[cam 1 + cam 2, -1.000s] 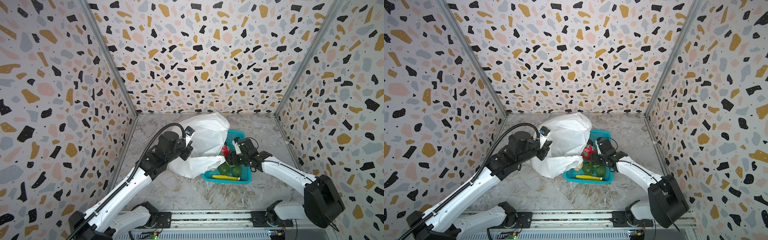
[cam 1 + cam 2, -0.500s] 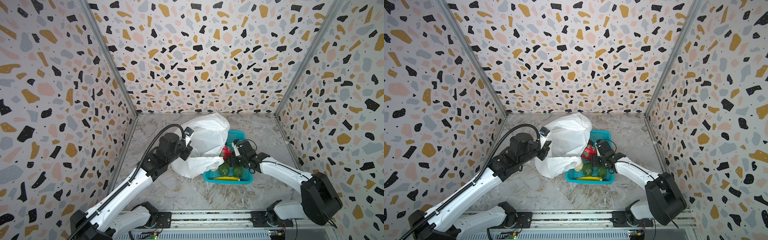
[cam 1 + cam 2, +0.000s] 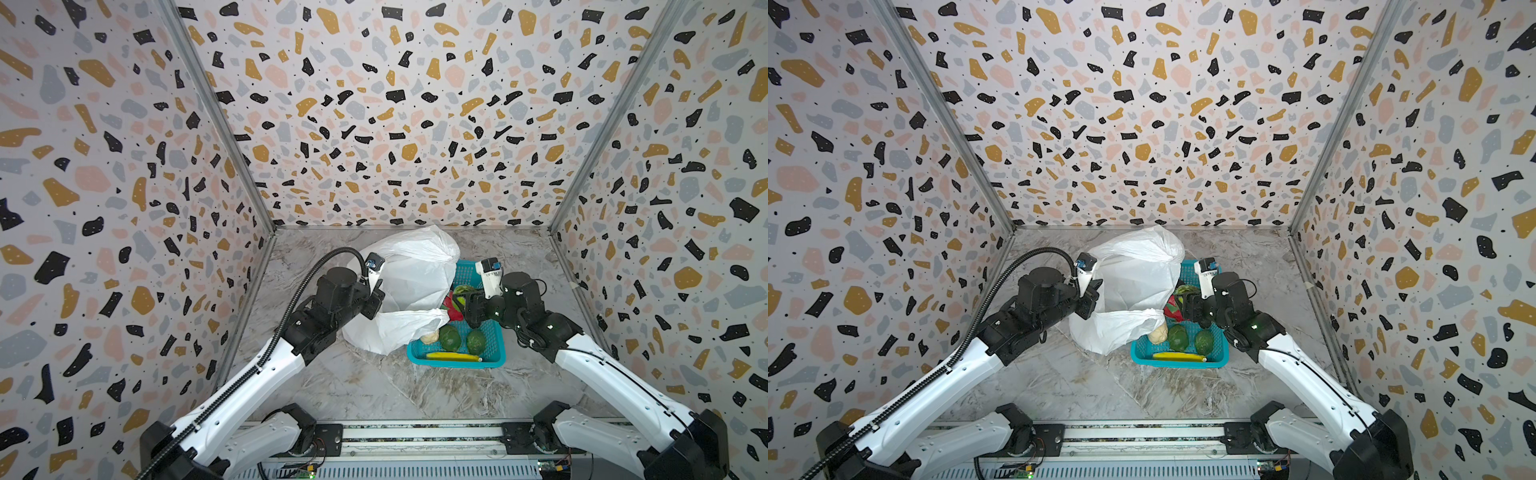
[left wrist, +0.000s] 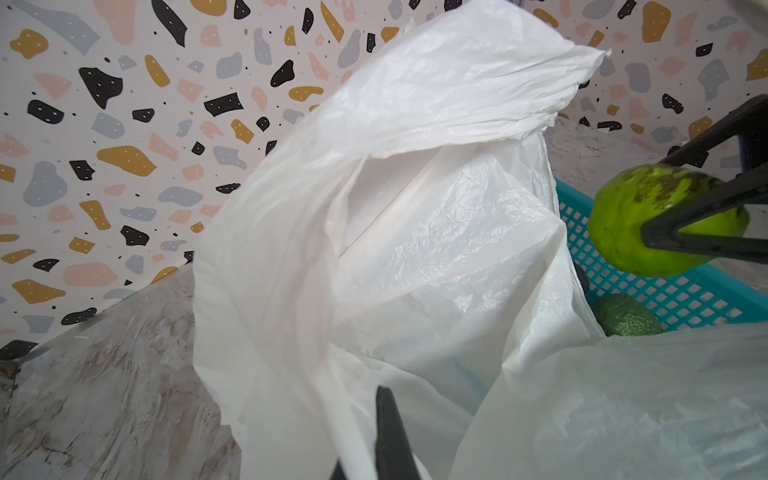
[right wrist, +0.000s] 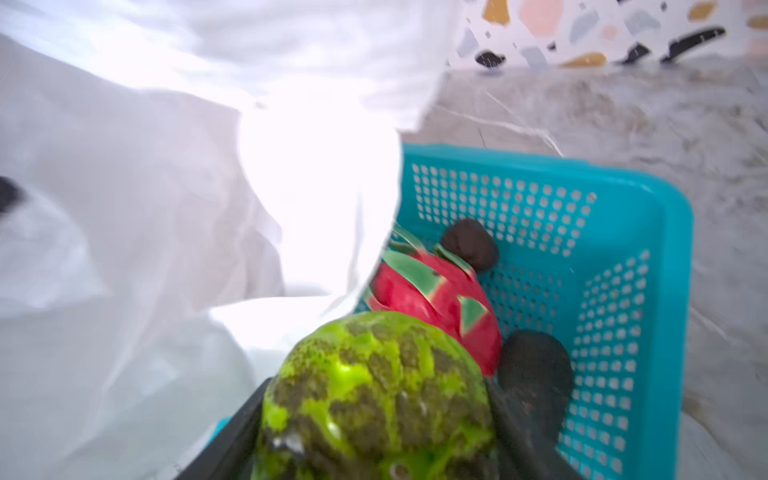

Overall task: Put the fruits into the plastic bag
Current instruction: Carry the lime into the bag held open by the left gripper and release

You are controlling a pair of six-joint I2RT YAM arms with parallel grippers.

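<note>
Scene: two robot arms at work over a marbled tabletop (image 3: pixel 374 386), walled in by speckled panels.
Left gripper (image 3: pixel 376 297): jaws together, pinching the edge of the white plastic bag (image 3: pixel 411 270) and holding its mouth up and open.
Right gripper (image 5: pixel 374 436): jaws clamped on a bumpy bright green fruit (image 5: pixel 374 395), lifted above the teal basket (image 5: pixel 648 199) and just beside the bag's opening, as the left wrist view also shows.
Fruits in the basket: a red dragon fruit (image 5: pixel 436 295), two dark green fruits (image 3: pixel 451 337), a banana (image 3: pixel 453 356) along the near rim, a pale lump (image 3: pixel 430 336) and two dark round ones (image 5: pixel 471 245).
Bag: it slumps partly over the basket's left side; no fruit can be seen inside it.
Risk: the thin film could sag or slip from the pinch, closing the mouth so the fruit bounces back out.
Risk: a release short of the opening would likely drop the fruit back into the basket.
Risk: the lower flap may snag the jaws.
Writing: no brand, label or lettering legible anywhere.
</note>
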